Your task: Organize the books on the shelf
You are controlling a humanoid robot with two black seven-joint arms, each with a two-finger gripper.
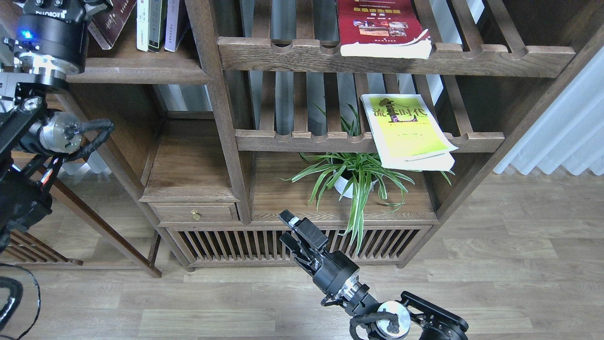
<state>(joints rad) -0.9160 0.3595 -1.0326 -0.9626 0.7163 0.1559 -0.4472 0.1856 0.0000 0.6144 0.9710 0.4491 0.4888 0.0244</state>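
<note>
My left gripper [92,7] is at the top left, shut on the dark maroon book [113,21]. The book is tilted over the left end of the solid dark-brown shelf [141,75], just left of the standing books [158,23]. The gripper's fingers are out of view beyond the top edge. The red book [377,23] lies flat on the upper slatted rack. The yellow-green book [408,130] lies on the lower slatted rack and overhangs its front rail. My right gripper [284,226] is open and empty, low in front of the cabinet base.
A potted spider plant [354,174] stands on the low board under the yellow-green book. A small drawer with a brass knob [196,215] sits below the left compartment. A slanted wooden leg [94,222] stands at the left. A white curtain [566,123] hangs at the right.
</note>
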